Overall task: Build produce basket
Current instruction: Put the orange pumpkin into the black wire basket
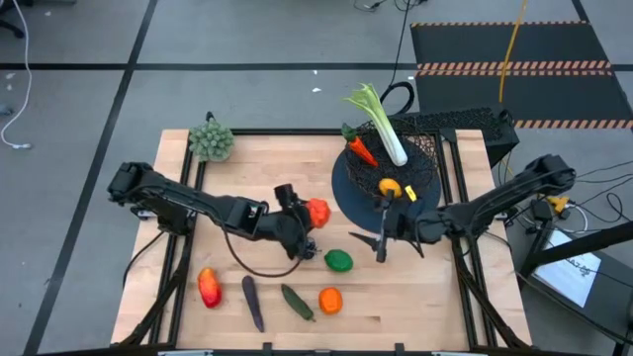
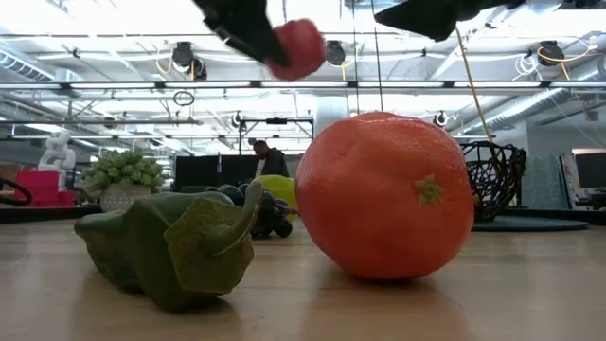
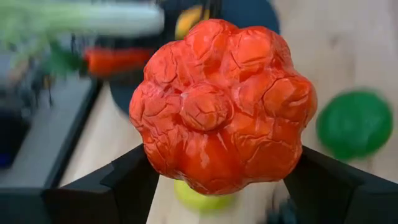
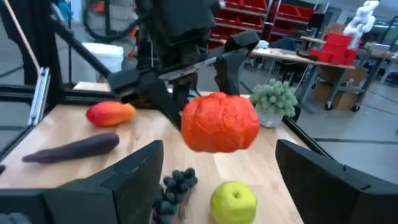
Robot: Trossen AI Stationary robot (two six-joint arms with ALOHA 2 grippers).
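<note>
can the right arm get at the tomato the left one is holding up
Probably yes. The left gripper holds the red tomato up off the table, and the right gripper is open and faces it, with nothing between them in the right wrist view. The left fingers cover two sides.

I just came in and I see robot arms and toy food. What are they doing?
They're filling a basket with toy produce. The left gripper holds a lumpy red tomato up off the table, and the right gripper waits open facing it, beside the basket. A leek, a carrot and a yellow piece are already in the basket. An orange, a green lime and other pieces lie on the table.
</note>
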